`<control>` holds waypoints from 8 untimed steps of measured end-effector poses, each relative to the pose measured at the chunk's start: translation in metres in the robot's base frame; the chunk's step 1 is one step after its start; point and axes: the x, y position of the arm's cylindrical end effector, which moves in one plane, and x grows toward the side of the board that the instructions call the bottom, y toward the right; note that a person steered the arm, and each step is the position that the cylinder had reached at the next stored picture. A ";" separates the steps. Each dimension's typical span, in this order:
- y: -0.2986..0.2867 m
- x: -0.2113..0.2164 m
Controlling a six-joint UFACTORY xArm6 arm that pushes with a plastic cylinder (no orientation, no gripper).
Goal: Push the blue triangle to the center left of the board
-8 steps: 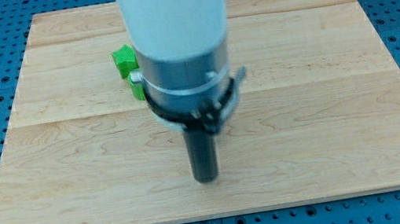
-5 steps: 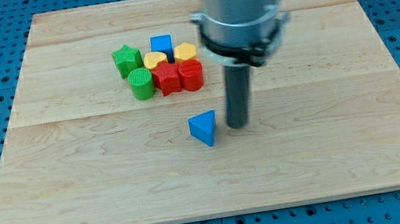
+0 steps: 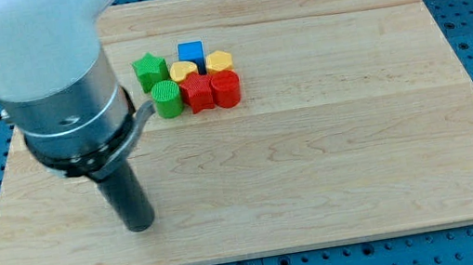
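The blue triangle does not show in the camera view; the arm's wide body covers much of the board's left side. My tip (image 3: 141,227) rests on the wooden board (image 3: 335,165) near its bottom left, well below and left of the block cluster.
A cluster of blocks sits at the upper middle: a green star (image 3: 149,70), a blue cube (image 3: 192,53), a yellow heart-like block (image 3: 182,71), a yellow hexagon (image 3: 219,61), a green cylinder (image 3: 166,98), a red ridged block (image 3: 199,92) and a red cylinder (image 3: 226,88).
The rod stood just right of the blue triangle at the board's middle; it has swept to the view's lower left. The triangle is no longer visible. The cluster has not moved.
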 end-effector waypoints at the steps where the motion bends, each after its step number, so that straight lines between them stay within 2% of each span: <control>1: -0.002 -0.019; 2: -0.003 -0.026; 3: -0.043 -0.017; 6: -0.022 -0.091; 7: -0.083 -0.089; 8: -0.093 -0.095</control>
